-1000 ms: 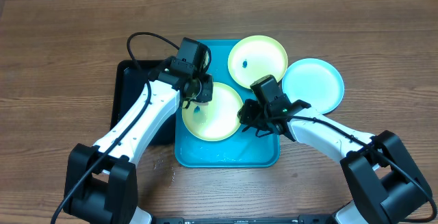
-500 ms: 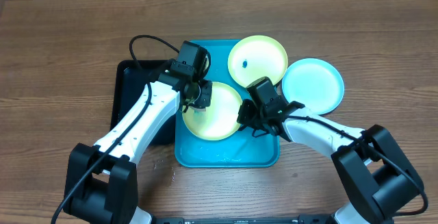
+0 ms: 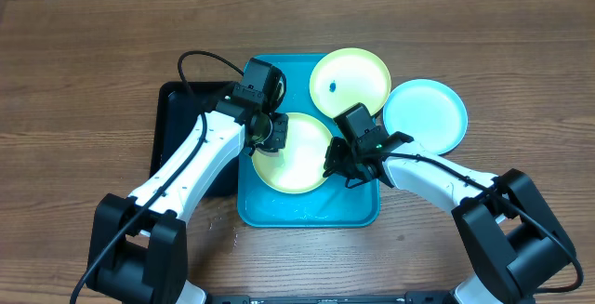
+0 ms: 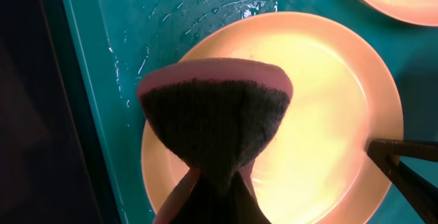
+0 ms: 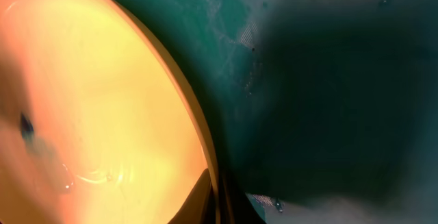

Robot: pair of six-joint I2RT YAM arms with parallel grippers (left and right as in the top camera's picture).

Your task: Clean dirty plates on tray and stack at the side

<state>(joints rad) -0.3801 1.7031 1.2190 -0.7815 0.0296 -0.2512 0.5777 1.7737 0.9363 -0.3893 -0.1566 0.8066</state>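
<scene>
On the worktop point(image 3: 74, 62), the turquoise tray point(image 3: 307, 213) holds one yellow-green plate point(image 3: 297, 160). A second plate point(image 3: 350, 83) overlaps its far corner, with a cyan plate point(image 3: 425, 115) beside it. The left pincer point(image 3: 269, 137) pinches a sponge point(image 4: 215, 114) above the yellow-green plate, and the right pincer point(image 3: 332, 168) is pressed together on its rim.
</scene>
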